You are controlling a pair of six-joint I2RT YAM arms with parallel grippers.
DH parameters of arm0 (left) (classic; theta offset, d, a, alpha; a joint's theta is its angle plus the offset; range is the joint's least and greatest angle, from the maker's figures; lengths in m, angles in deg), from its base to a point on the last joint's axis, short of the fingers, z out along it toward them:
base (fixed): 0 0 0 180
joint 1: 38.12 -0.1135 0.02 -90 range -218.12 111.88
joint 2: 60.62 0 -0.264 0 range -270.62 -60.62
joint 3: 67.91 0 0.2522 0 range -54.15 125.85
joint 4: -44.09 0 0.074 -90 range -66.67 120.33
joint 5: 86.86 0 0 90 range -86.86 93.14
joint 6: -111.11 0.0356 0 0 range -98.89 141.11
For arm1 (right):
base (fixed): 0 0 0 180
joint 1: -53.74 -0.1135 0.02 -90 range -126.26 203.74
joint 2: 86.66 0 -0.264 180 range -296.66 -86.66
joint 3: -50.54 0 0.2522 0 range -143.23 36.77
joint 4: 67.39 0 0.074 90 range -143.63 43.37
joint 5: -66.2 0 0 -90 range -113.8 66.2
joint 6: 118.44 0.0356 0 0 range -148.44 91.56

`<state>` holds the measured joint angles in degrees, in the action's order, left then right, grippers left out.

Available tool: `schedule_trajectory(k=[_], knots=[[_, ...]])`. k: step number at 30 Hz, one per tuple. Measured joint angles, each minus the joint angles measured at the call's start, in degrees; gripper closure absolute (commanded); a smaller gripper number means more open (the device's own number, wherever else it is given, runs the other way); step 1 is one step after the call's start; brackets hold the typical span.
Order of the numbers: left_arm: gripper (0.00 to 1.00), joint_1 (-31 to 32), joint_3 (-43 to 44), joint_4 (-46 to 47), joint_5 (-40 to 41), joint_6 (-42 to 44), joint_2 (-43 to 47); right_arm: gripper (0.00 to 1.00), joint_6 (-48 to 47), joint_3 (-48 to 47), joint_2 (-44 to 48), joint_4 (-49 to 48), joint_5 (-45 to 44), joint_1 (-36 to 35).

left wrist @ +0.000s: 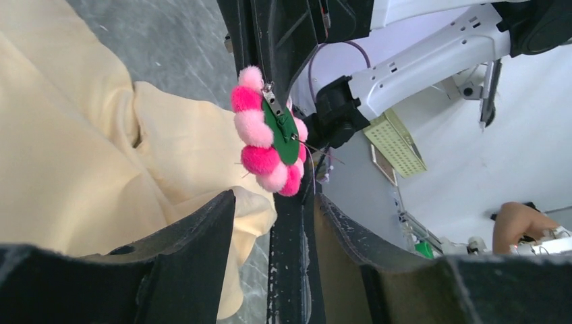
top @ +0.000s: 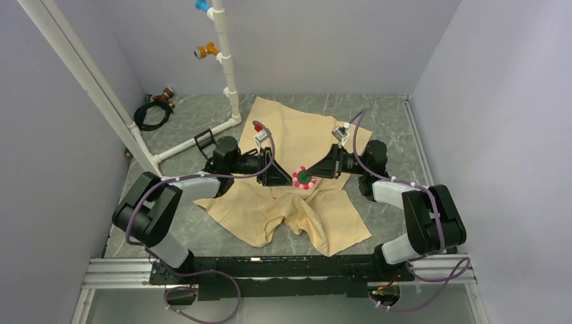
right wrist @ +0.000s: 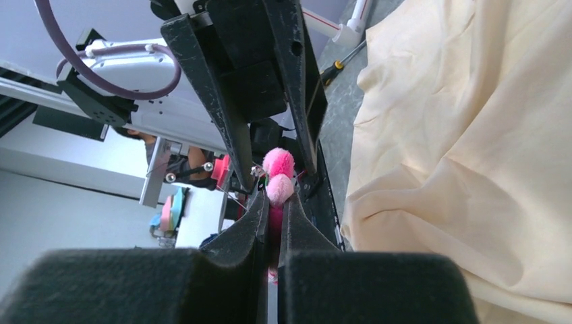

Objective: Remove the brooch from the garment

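Observation:
The beige garment [top: 297, 128] lies crumpled in the middle of the table. The brooch [top: 303, 178], with pink fluffy petals and a green back, is held up between the two grippers over the cloth. My right gripper [top: 311, 177] is shut on the brooch [right wrist: 278, 177], petals poking out past its fingertips [right wrist: 260, 202]. My left gripper [top: 290, 177] is open, its fingers either side of the brooch [left wrist: 266, 135] and the right gripper's tips. A fold of the garment [left wrist: 67, 148] lies well below its fingers. The brooch's metal pin shows on the green back; whether it still holds cloth I cannot tell.
A white pipe rack [top: 229, 67] with coloured hooks stands at the back left, its base pipe running across the table. A black cable coil [top: 152, 115] lies in the back left corner. A screwdriver [right wrist: 340, 64] lies beyond the cloth. Grey walls enclose the table.

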<state>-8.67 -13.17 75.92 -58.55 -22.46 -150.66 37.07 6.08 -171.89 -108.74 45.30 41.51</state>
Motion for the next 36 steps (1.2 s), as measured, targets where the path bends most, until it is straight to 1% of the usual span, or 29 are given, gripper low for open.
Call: schedule_trajectory(k=[5,7,9,12,17,23,26,29,36], knots=[[0.59,1.18,0.00,7.76,-1.55,-5.79,-3.17,1.00,-4.02,0.02,2.58,3.89,0.31,-0.83],[0.61,0.76,-0.09,9.38,-1.42,-6.36,-3.26,1.00,-5.97,0.02,3.10,6.10,0.48,-1.07],[0.65,-0.33,-0.13,9.66,-1.18,-5.09,-2.67,1.00,-7.69,0.02,3.39,8.22,0.57,-1.09],[0.69,-1.49,-0.13,7.08,0.31,0.98,-0.37,1.00,-10.16,0.02,3.50,10.97,1.14,-1.20],[0.69,0.33,0.90,-0.76,1.68,14.29,5.62,1.00,-12.39,0.02,3.50,13.46,2.05,-1.97],[0.70,2.25,3.52,-8.39,3.10,25.29,6.71,1.00,-14.67,0.02,3.65,16.17,2.64,-3.63],[0.67,2.67,4.15,-12.44,3.10,29.27,6.71,1.00,-15.56,0.00,3.96,17.29,3.02,-4.00],[0.66,3.85,5.29,-16.61,3.10,33.05,6.71,1.00,-15.96,0.00,4.00,17.88,3.19,-4.13],[0.67,5.14,5.62,-19.76,3.15,36.92,6.71,1.00,-16.59,-0.09,4.04,19.08,3.30,-4.74]])
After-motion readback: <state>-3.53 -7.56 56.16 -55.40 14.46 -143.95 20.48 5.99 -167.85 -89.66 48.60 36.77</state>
